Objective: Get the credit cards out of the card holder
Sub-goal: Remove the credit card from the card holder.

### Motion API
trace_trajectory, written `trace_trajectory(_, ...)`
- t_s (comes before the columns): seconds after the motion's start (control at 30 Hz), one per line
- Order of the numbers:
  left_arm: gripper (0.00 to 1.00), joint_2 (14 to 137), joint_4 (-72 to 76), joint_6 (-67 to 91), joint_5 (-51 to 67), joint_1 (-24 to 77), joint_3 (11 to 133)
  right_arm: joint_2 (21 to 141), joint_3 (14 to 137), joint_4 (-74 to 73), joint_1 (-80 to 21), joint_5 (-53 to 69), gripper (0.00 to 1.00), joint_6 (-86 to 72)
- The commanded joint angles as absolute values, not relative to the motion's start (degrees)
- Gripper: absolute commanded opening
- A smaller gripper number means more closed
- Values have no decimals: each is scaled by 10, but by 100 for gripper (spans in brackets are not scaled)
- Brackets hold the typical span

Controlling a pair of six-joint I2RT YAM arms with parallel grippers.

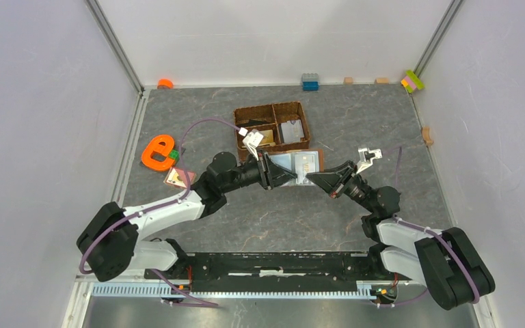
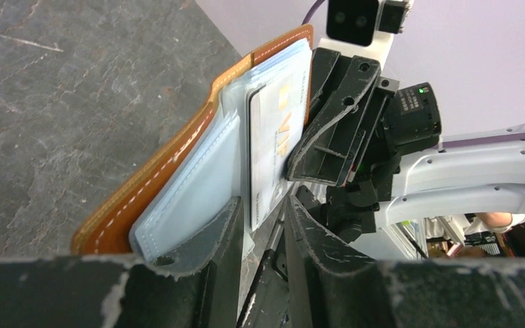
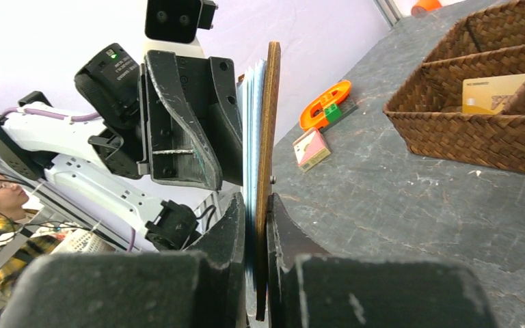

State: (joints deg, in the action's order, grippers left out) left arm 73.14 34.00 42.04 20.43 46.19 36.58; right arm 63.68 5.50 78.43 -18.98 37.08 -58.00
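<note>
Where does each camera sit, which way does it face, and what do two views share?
Top external: above and behind the robot, looking down on the table; both arms, left hand and right hand meeting at the card holder.
Left wrist: on the left arm, looking along its fingers at the card holder's pale card; right hand opposite.
Right wrist: on the right arm, looking along its fingers, clamped on the card holder; left hand opposite, basket beyond.
Shared: each wrist view shows the other hand across the card holder.
</note>
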Motion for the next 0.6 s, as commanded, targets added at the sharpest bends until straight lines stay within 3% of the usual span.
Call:
trace_trajectory(0.0,34,743,404,439,240,453,371,646,59,899,-193,407,0,-623)
trace_trajectory(0.57,23,761,481,473,304,453,367,701,82,941,-217,437,0,-645)
